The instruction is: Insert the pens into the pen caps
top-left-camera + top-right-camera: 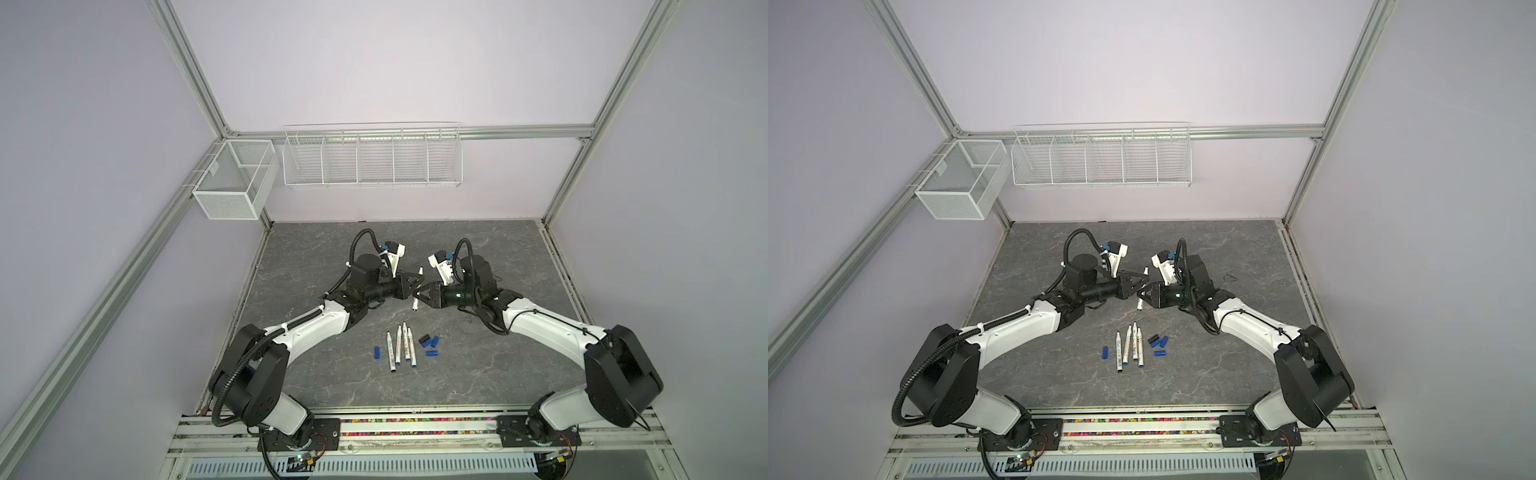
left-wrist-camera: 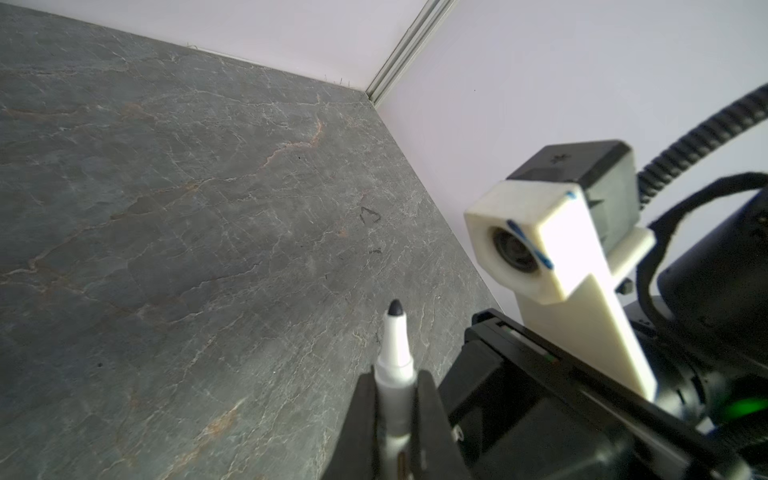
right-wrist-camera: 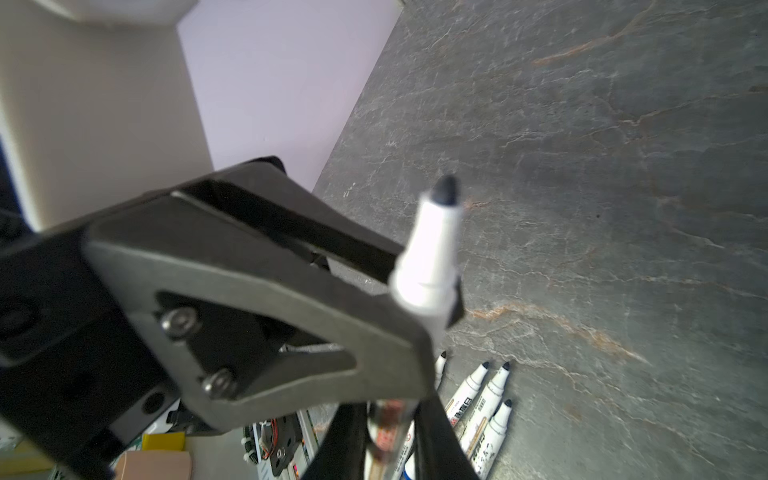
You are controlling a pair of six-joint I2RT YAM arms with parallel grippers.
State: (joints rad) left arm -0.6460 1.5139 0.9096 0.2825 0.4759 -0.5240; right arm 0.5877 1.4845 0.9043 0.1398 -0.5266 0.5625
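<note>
Hanging high in both top views, a mesh bin [image 1: 232, 183] at upper left and a divided wire rack [image 1: 372, 156] at upper centre sit well apart from the work. Mid-frame above the table [image 1: 498, 374], the left jaws are clamped on one pen [image 2: 395, 361]. The right jaws press the same barrel from the opposite side. Four pens [image 1: 391, 351] lie side by side below centre, with caps [image 1: 431, 353] just right and one blue cap [image 1: 377, 353] left. Open table lies all round them. Only the wrist views show the held pen's dark tip.

Held pen [image 1: 415, 305] — loose pens [image 1: 391, 351] nearby
</note>
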